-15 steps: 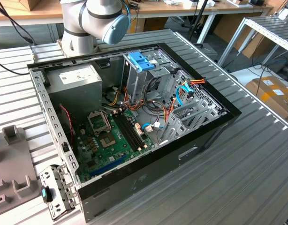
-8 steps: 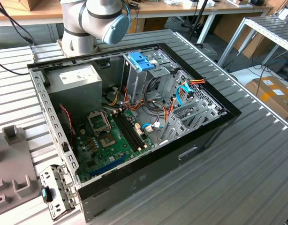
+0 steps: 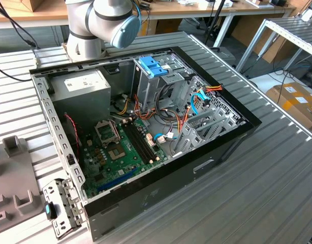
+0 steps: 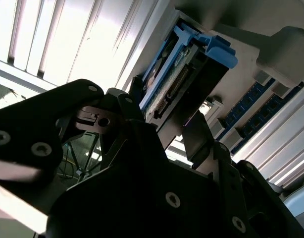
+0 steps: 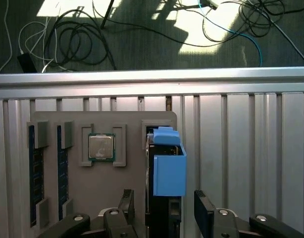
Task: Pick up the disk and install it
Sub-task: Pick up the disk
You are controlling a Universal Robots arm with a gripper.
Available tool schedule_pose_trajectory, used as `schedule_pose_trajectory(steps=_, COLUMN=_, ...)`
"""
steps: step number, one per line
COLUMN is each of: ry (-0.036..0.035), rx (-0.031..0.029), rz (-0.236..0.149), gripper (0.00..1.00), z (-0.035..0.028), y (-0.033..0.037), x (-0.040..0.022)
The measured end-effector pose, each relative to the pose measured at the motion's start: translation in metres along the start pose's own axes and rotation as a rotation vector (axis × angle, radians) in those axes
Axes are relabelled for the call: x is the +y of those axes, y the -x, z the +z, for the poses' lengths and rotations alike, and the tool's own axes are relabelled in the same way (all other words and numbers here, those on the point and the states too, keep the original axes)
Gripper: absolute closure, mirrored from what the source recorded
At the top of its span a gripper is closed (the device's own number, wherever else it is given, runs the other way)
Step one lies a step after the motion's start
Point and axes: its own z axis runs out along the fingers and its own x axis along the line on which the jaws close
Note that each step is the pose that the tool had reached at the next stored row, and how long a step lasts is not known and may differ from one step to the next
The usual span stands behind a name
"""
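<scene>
Table: I'm on a ribbed metal bench (image 3: 278, 168), with desks behind it in the exterior view.
Far left, exterior view: the corner of a grey parts tray (image 3: 13, 173) is lying on the bench, just beside the case.
Centre, exterior view: I see an open computer case (image 3: 161, 195) lying on its side. A power supply (image 3: 80, 94) and a green motherboard (image 3: 113, 152) are inside, and a metal drive cage with a blue bracket on top (image 3: 153, 66).
Arm: its base (image 3: 102, 20) rises behind the case.
Right, exterior view: a cardboard box (image 3: 295, 99) sits on the floor past the bench edge.
First wrist view, looking down: I get the same grey tray (image 5: 132, 173) close up, which the exterior camera barely gives me. Memory sticks (image 5: 35, 173) lie in their slots and a processor (image 5: 101, 147) in its pocket.
Disk: the disk (image 5: 169, 171) is standing on edge in the tray's slot, blue frame up, beside the processor pocket.
Gripper: the gripper (image 5: 164, 201) is straddling the disk with its fingers (image 5: 204, 210) spread apart, and I can see a gap on each side.
Second wrist view, low angle: this one shows me the connector edge of the disk (image 4: 174, 84), hidden from the other camera, with the memory sticks (image 4: 251, 111) beyond.
Floor: loose cables (image 5: 82, 44) lie past the bench rim in the first wrist view.
</scene>
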Motion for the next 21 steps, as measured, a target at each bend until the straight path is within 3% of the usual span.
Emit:
schedule_pose_trajectory(steps=2, ry=0.0000, rx=0.0000, rz=0.000, gripper=0.42, z=0.0000, y=0.0000, x=0.0000)
schedule_pose_trajectory(steps=6, ry=0.0000, rx=0.0001, rz=0.000, gripper=0.65, z=0.0000, y=0.0000, x=0.0000)
schedule_pose_trajectory(steps=21, ry=0.0000, rx=0.0001, rz=0.000, gripper=0.65, z=0.0000, y=0.0000, x=0.0000)
